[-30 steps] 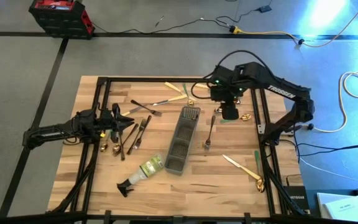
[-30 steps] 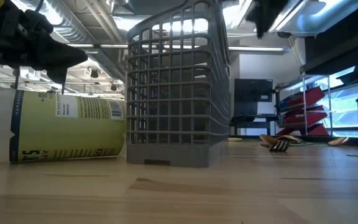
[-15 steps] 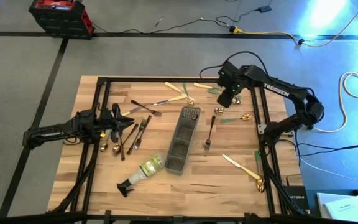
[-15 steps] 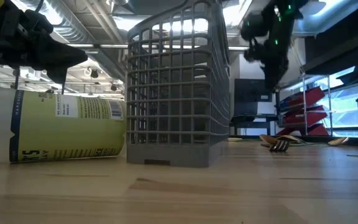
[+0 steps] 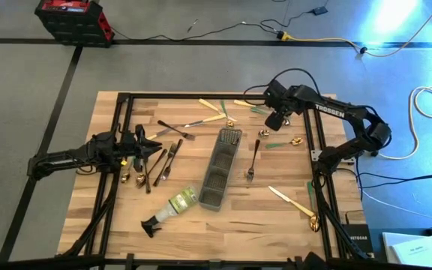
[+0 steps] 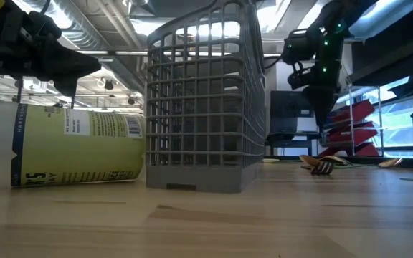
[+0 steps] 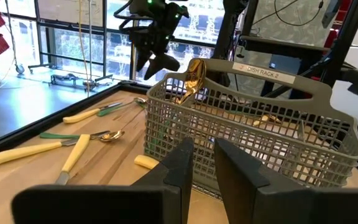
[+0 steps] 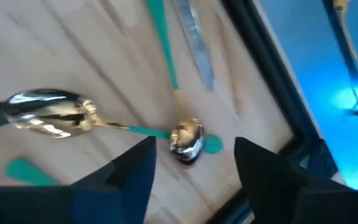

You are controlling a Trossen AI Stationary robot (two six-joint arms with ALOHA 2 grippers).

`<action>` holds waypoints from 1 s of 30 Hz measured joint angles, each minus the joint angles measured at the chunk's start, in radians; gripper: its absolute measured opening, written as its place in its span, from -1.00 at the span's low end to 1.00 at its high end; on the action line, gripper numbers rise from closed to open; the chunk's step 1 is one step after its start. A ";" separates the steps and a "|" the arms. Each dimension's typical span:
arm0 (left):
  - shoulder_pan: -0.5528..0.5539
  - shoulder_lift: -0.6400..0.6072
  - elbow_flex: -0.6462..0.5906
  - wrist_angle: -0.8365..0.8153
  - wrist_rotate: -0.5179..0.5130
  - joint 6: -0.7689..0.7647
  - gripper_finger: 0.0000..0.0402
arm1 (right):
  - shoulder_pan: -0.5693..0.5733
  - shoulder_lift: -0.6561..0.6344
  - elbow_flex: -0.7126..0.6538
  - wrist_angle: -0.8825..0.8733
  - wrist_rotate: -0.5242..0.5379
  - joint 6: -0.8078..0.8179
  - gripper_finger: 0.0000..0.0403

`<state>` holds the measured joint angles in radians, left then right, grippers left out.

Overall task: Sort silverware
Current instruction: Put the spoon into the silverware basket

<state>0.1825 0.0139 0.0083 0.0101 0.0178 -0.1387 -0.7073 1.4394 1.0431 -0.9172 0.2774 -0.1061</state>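
— Where do we stand with the right fingers (image 5: 275, 122)?

— They hang above the far right part of the wooden bench (image 5: 201, 225), spread apart with nothing between them. Under them, in the right wrist view, we see a gold spoon with a green handle (image 8: 55, 117) and a second small gold spoon bowl (image 8: 187, 137) lying on the planks, with a silver knife (image 8: 188, 34) blade beyond. The bench's black frame rail runs just past those pieces, so there is little room on that side.

— And the left fingers (image 5: 154, 144)?

— Well above the left side of the bench, brought almost together; we see nothing gripped in them. Just ahead of their tips lies a cluster of dark bronze forks (image 5: 167, 159), and farther ahead the grey mesh caddy (image 5: 220, 166), a long narrow grid basket with a gold spoon (image 7: 192, 78) standing in its far end.

— Open room?

— The bare planks between the caddy and the right rail hold one dark fork (image 5: 253, 159), with gold spoons farther back. A cream-handled knife (image 5: 289, 199) lies nearer the front right corner. A clear spray bottle (image 5: 172, 207) lies on its side beside the caddy's near end.
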 joint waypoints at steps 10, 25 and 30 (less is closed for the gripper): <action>0.000 0.000 0.000 0.000 0.000 0.000 -0.75 | -0.062 0.091 -0.036 0.041 -0.065 -0.028 0.15; 0.000 0.000 0.000 0.000 0.000 0.000 -0.75 | -0.212 0.222 -0.039 0.114 -0.109 -0.081 0.15; 0.000 0.000 0.000 0.000 0.000 0.000 -0.75 | -0.210 0.253 -0.039 0.130 -0.140 -0.108 0.15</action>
<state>0.1829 0.0139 0.0086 0.0105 0.0181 -0.1387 -0.9176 1.6923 1.0042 -0.7867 0.1377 -0.2146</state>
